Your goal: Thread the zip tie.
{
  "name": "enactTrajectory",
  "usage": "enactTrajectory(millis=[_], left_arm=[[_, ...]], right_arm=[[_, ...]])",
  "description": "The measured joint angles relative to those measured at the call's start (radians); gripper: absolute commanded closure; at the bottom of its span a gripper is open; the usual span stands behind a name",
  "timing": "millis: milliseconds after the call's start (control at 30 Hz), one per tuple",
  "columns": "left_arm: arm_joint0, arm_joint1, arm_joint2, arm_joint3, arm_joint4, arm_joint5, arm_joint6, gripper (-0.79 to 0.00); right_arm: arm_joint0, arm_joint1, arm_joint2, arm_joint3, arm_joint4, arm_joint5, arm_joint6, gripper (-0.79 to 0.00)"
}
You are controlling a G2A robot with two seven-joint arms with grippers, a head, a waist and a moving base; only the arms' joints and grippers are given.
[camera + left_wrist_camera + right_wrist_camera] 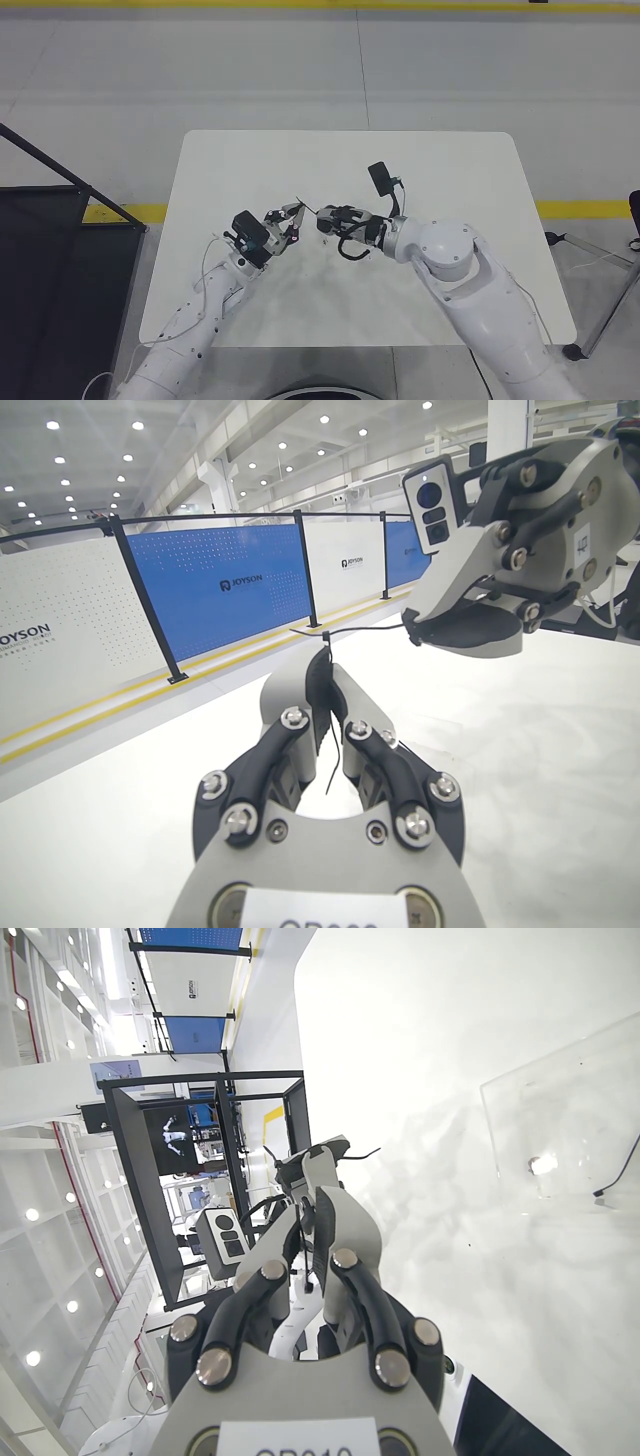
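Clamps zip tie (325, 637) head-up in left gripper (326, 667); closes right gripper (412, 628) on tail, level with head, seemingly for threading.

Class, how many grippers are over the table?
2. The left gripper is over the table centre; the right gripper faces it, tips nearly meeting. The left is shut on the zip tie; the right is still closing.
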State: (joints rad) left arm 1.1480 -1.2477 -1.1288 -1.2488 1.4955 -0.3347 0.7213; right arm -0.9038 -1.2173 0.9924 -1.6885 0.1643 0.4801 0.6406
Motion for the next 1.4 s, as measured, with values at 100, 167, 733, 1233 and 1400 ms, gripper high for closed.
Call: enactTrajectory(millis=[100,167,733,1233,1400], left_arm=[[0.0,0.0,0.001,0.0,0.003,-0.003,0.001,0.0],[0.0,0.0,0.002,0.0,0.008,-0.007,0.005,0.0],[0.002,0.001,0.002,0.002,0.027,-0.018,0.024,0.0],[0.007,-0.001,-0.003,-0.001,0.019,-0.009,0.031,0.0],[0.008,0.0,-0.003,-0.003,0.034,0.0,0.039,0.0]], right_arm=[[0.002,-0.001,-0.001,0.002,0.0,0.001,-0.001,0.0],[0.002,-0.002,-0.001,0.003,0.001,0.001,-0.002,0.0],[0.014,-0.005,-0.013,0.006,-0.03,0.026,0.014,0.0],[0.048,-0.013,-0.042,0.021,-0.06,0.075,0.024,0.0],[0.049,-0.015,-0.04,0.023,-0.058,0.076,0.024,0.0]])
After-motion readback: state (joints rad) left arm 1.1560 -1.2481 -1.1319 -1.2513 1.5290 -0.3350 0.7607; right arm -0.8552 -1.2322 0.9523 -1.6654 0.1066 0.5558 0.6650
